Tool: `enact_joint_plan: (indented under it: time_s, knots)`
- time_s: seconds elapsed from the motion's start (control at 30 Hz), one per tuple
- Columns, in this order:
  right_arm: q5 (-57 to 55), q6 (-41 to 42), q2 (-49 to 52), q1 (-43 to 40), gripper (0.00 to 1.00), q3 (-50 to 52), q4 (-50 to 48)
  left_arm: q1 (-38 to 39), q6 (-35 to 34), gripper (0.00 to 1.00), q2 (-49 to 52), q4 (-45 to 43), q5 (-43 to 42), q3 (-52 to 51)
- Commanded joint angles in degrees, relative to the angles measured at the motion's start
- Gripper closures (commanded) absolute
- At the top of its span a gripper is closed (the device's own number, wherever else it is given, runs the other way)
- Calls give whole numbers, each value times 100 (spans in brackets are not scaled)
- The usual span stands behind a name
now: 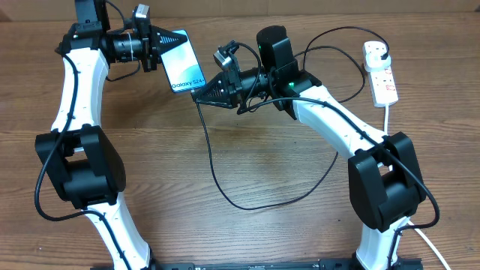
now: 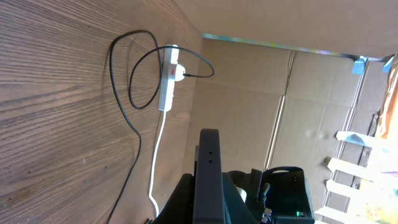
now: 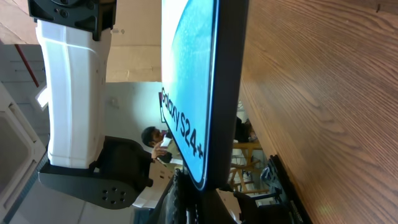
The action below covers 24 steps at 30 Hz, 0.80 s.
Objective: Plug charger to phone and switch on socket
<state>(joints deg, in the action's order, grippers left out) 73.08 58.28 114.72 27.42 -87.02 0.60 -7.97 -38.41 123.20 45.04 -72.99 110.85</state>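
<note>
Your left claw (image 1: 159, 46) clamps the slim, glossy, black-edged phone (image 1: 182, 64) with its cyan screen over the wooden surface (image 1: 285, 240), long axis aimed at your right claw (image 1: 199, 94), which pinches the thin black charger cable (image 1: 208, 150) at the phone's lower end. The white plastic power strip (image 1: 381, 71) lies well apart, nearer your right arm.

Slim black-edged smartphone with cyan "Galaxy S24+" screen (image 1: 184, 61), top end clamped in left gripper (image 1: 158, 47), bottom edge at right gripper (image 1: 196, 94), thin black charger cable (image 1: 210, 150) held there, looping away to white red-switched power strip (image 1: 382, 75), white plug seated, far beyond both.
</note>
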Motion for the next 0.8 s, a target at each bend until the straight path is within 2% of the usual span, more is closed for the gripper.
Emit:
enact_joint_plan:
  time_s: [0.0,0.77]
  knots:
    - [11,2,28,-17,96,-107,-57,-9,111,95,13,22,-140,85]
    - [50,4,28,-11,96,-107,-55,-7,111,95,13,76,-50,85]
